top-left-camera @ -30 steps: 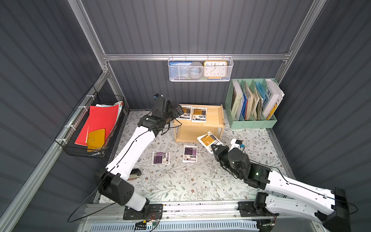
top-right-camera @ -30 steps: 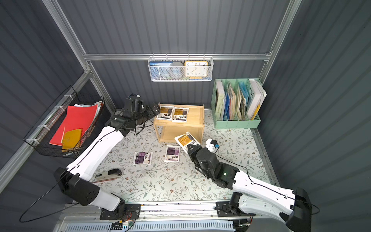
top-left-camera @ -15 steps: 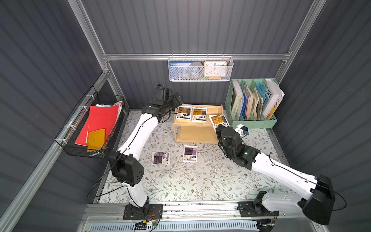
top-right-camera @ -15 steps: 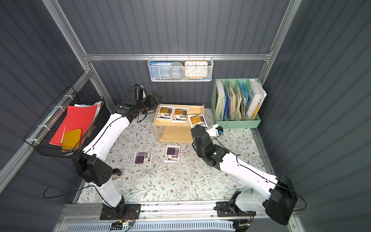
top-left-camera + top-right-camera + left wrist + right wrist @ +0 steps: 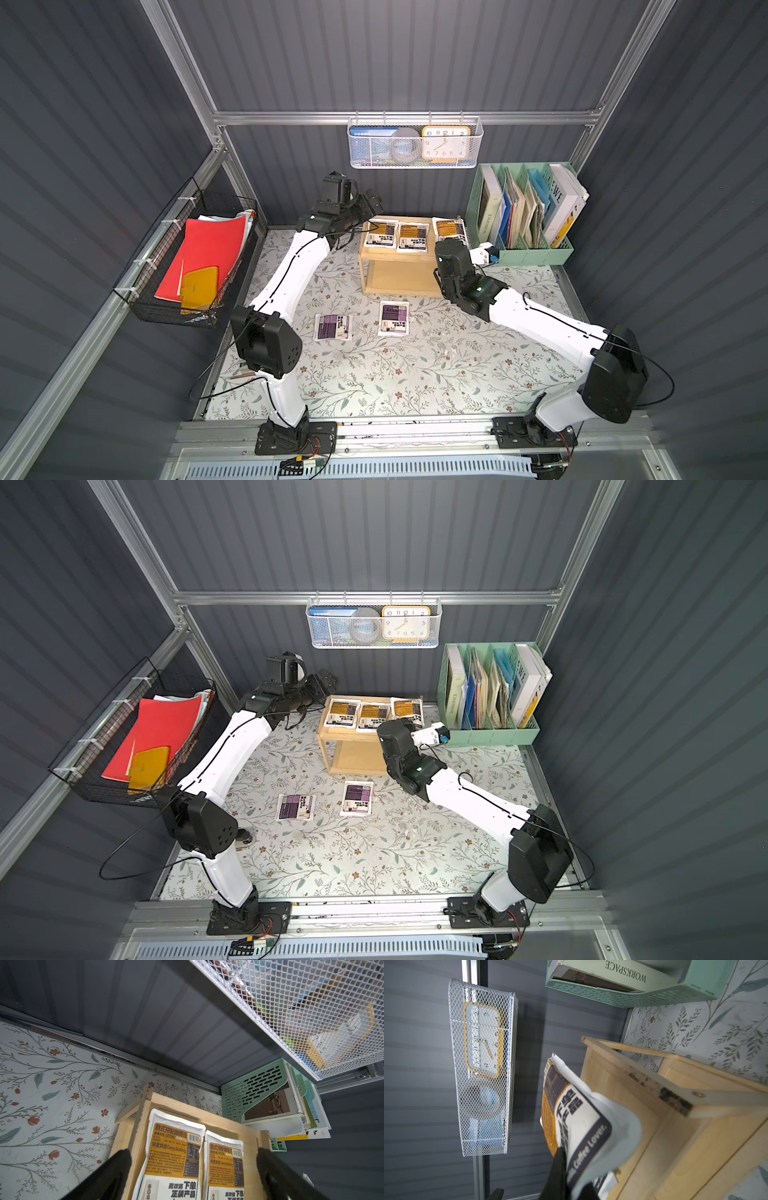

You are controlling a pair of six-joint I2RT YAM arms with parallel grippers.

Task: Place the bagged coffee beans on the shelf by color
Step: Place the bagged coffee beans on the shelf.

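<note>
On the floral-papered table (image 5: 415,365) closest to us, the left purple pouch (image 5: 333,327) and the right purple pouch (image 5: 394,318) lie flat, label up and a little apart, in front of the shelf (image 5: 399,276).

On the wooden rack's top tray, the first yellow pouch (image 5: 380,234) and the second yellow pouch (image 5: 412,237) lie flat, edge to edge.

At the tray's right end, the right gripper (image 5: 566,1169) is clamped tight on the bottom edge of the third yellow pouch (image 5: 449,230). In both top views this pouch overlaps the tray's right-hand rim. The right wrist view shows it bent and tilted beside the rim. We cannot tell whether it touches the wood.

At the shelf's other end, the left gripper (image 5: 192,1167) hangs over the two shelved pouches. Its black fingers (image 5: 116,1169) are spread wide and hold nothing. One finger shows over the tray's outer rim and the other past the second yellow pouch.

Beyond the shelf on the right, against the back wall, we see a mint-green file organizer (image 5: 536,253) packed with upright books and folders.

On the left wall a black wire basket (image 5: 174,316) carries a red folder (image 5: 203,253).

Farthest back, a white mesh basket (image 5: 374,153) hangs from the rail, with an orange-framed clock (image 5: 445,143) inside.
</note>
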